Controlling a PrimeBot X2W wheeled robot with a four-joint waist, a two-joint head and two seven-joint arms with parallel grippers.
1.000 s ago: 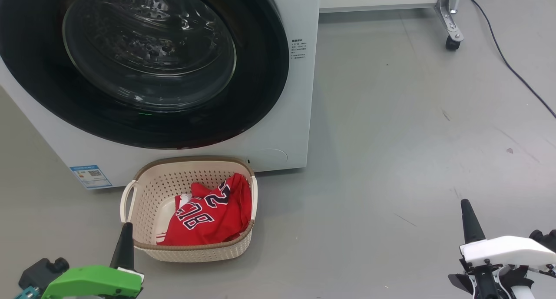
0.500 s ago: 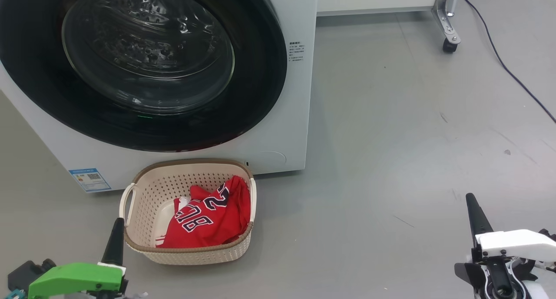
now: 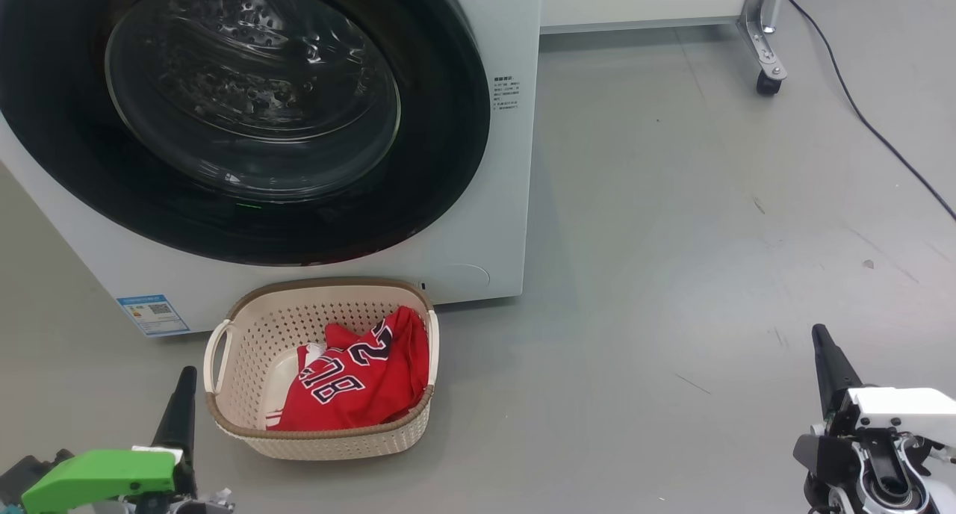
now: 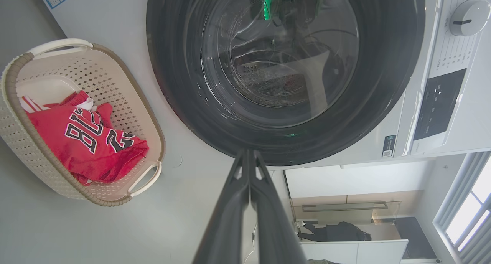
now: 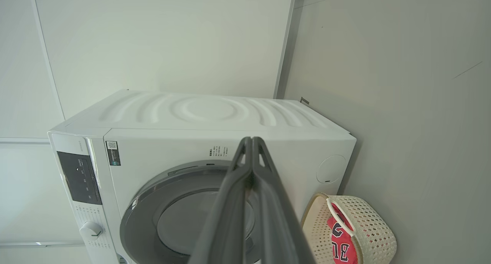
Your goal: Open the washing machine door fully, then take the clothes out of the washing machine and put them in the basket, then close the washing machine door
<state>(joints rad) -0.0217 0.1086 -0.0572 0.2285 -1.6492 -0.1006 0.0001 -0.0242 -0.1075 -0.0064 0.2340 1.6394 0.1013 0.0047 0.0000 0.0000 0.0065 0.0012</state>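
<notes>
Below: perforated cream basket (image 3: pixel 246 424), crumpled red clothes (image 3: pixel 358 387), glossy black door (image 3: pixel 441 163).

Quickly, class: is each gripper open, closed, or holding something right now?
Left gripper: closed, holding nothing.
Right gripper: closed, holding nothing.

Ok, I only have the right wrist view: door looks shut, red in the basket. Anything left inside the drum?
Observer: Through the washing machine door glass in the left wrist view, the drum shows bare steel; no red that I can see.
Operator: Where's the left gripper?
Observer: In the head view, the left gripper is shut and empty, low beside the basket, near its left handle.
Operator: Is the basket full?
Observer: No. One red jersey lies toward its right side; bare cream floor shows at the left.
</notes>
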